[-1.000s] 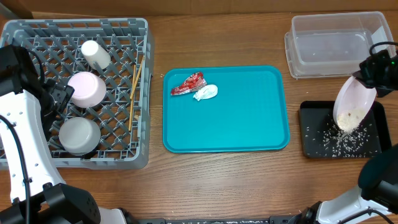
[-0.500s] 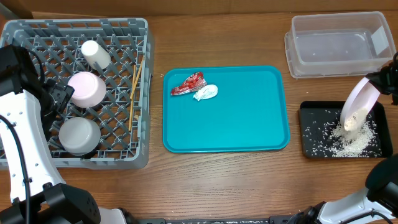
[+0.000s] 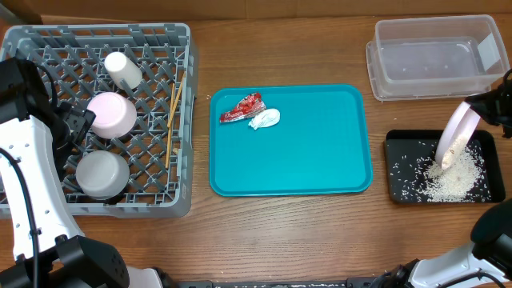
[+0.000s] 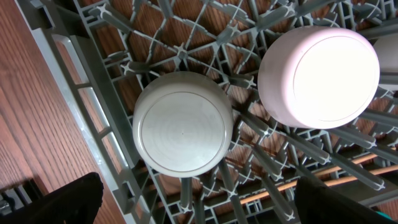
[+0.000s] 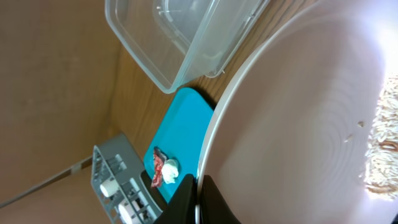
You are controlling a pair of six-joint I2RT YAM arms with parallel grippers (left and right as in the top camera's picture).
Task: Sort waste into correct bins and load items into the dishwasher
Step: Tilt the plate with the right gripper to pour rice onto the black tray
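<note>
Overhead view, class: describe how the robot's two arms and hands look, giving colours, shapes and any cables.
Each arm is built of smooth white rounded links and bulky black joints. The left arm shows a long white link with a thin black cable running along it. The right arm shows a black joint above a white link. The left hand and right hand are black and blocky.

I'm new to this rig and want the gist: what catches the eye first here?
The large white plate, tipped steeply in the right gripper over the black tray at far right, with rice crumbs heaped below. In the middle, a red wrapper and white scrap lie on the teal tray; at left the grey rack holds two upturned bowls, a cup and chopsticks.
</note>
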